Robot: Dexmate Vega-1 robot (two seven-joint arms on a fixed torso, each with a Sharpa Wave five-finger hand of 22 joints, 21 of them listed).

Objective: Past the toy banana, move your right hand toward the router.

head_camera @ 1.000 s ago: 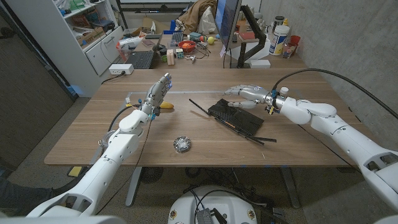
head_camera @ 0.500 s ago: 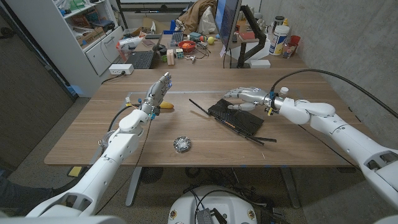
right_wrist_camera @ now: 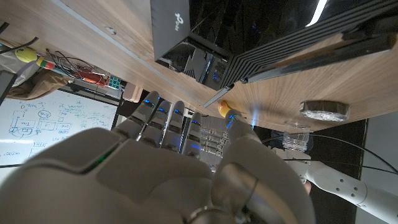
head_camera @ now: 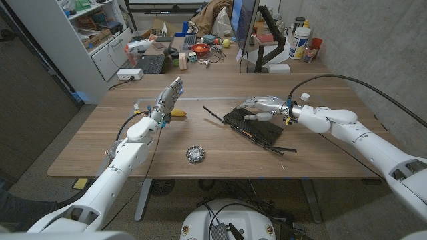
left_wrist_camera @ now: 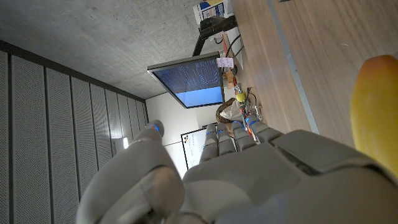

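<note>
Now my right hand [head_camera: 261, 107] hovers over the far end of the router [head_camera: 252, 126], with its fingers loosely spread and nothing held in them. From the head view I cannot tell whether the fingertips touch the black housing or hang just above it. The router lies flat near the middle of the table [head_camera: 320, 157], a little toward my right side, with its thin antennas [head_camera: 215, 118] sticking out along the wood. I judge the reach as almost finished: the hand is at the router, and what is left is only a small lowering, if contact is wanted.

The toy banana [head_camera: 178, 115] lies well apart from the router, toward the left half of the table, and it is not between my right hand and the router. My left hand [head_camera: 169, 101] stands just beside the banana, fingers extended and close together, holding nothing; in the left wrist view the yellow toy banana [left_wrist_camera: 375, 112] appears next to it. A small crumpled foil-like object [head_camera: 195, 155] lies nearer the front edge. Nothing blocks the way; only the antennas could be knocked by my fingers.
</note>
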